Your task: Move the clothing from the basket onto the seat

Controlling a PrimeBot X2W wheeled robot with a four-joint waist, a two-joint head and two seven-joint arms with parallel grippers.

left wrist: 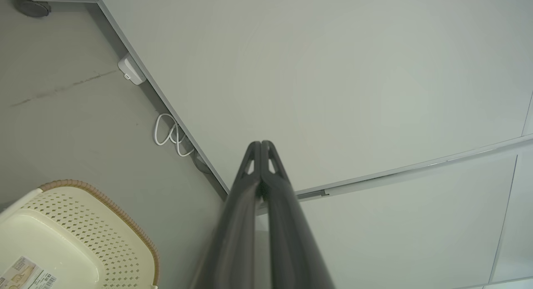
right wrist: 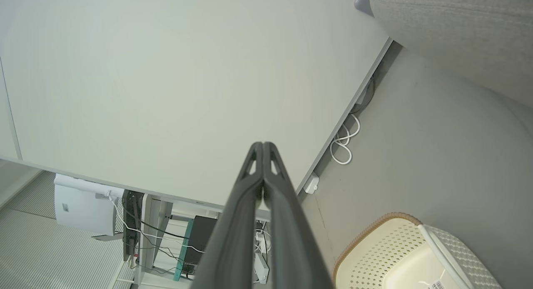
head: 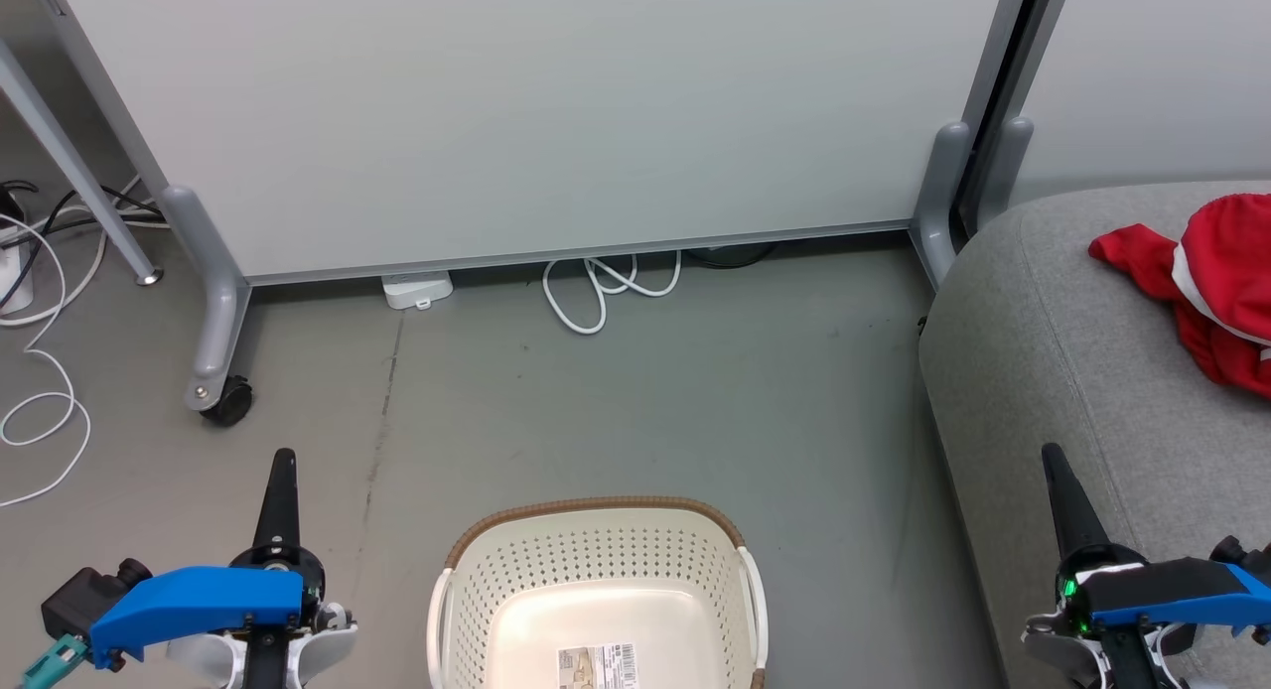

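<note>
Fingers of your left gripper (head: 281, 471) and your right gripper (head: 1056, 471) are clenched tip to tip on nothing and point forward, nearly level, one on each side of the basket (head: 596, 508); I judge this a resting pose, because no garment is left to take. The basket stands on the floor (head: 645, 391), and you see in it only a printed label (head: 596, 664) on its bottom. The red clothing (head: 1216, 292) lies crumpled on the grey seat (head: 1043, 371) at your right, partly past the edge of the head view, so the task looks finished.
</note>
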